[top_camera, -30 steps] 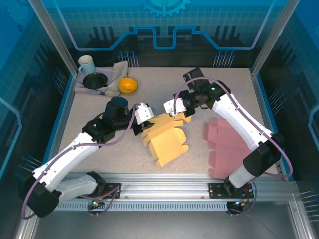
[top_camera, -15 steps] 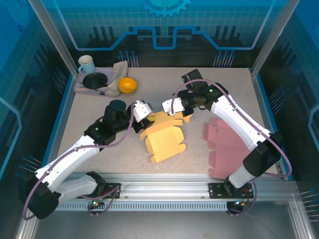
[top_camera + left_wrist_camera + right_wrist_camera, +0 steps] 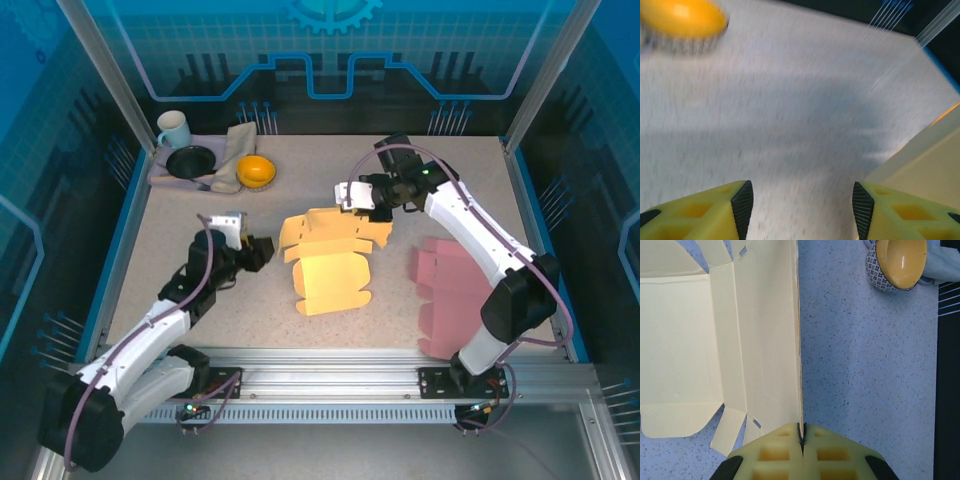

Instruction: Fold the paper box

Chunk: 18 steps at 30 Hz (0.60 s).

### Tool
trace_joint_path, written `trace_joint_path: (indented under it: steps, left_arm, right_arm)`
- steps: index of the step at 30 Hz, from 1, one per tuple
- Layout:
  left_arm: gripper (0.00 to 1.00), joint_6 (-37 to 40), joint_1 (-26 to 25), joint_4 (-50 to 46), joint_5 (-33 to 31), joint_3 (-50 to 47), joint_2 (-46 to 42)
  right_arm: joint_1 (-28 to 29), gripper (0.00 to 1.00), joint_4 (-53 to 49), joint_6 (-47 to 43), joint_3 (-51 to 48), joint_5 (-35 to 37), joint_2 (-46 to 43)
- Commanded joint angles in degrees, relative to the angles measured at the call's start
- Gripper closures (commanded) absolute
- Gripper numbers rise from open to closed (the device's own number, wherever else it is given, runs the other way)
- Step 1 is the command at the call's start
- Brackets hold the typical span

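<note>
The yellow paper box (image 3: 325,265) is seen unfolded and held up by its far edge, its flaps raised off the table at its far side. The edge of a far-side panel is pinched by the right gripper (image 3: 801,435), whose fingers are pressed together on the thin card. The left gripper (image 3: 255,250) is held near the box's left side, apart from it, with its jaws spread and only bare table between them.

The main risk is judged to be sliding; with the box held at one edge and nothing bracing it, a pull or push on that panel would likely drag or swing the whole blank rather than crease it. A slip is also likely, since little card is caught in the pinch; a sharp tug could tear the edge. Should the box be shoved rightward, it could ride onto the pink blank (image 3: 455,295) lying to its right. If the spread fingers are brought in low from the left, a loose flap could be snagged and crumpled; the orange bowl (image 3: 256,171), well beyond the box's far left corner, is judged safe.
</note>
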Motion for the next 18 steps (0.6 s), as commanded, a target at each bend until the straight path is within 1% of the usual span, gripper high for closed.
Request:
trace_joint_path:
  steps: [1,5,9,11,13,15,18]
  left_arm:
    - [0.41,-4.78,0.11,5.87,-1.97,-3.77,-0.82]
    - [0.41,-4.35,0.11,9.31,1.07,-4.02,2.9]
    - [0.4,-0.85,0.12,12.88,2.39,-3.1,3.08]
    - [0.4,-0.76,0.07,15.8,5.86,-3.26,3.46]
    - [0.39,-1.23,-0.11,18.95,12.18,-2.95,4.67]
    - [0.38,-0.94,-0.79,20.37,16.92,-2.37,5.81]
    - [0.38,-0.35,-2.35,20.72,18.84,-1.78,6.67]
  right_arm:
    - [-2.43,1.0,0.88,1.02,0.44,-7.62,-2.72]
    - [-3.03,1.0,0.56,-0.2,-1.04,-10.61,-4.25]
    - [-3.0,1.0,-0.8,-1.58,-2.15,-12.47,-4.6]
    - [-3.02,1.0,-0.7,-1.13,-2.44,-13.53,-4.95]
    - [-3.0,1.0,-0.41,-0.59,-2.45,-14.31,-5.05]
    - [-3.02,1.0,-0.35,-0.2,-2.17,-14.3,-4.73]
    - [-2.99,1.0,-0.65,0.24,-1.52,-14.21,-4.26]
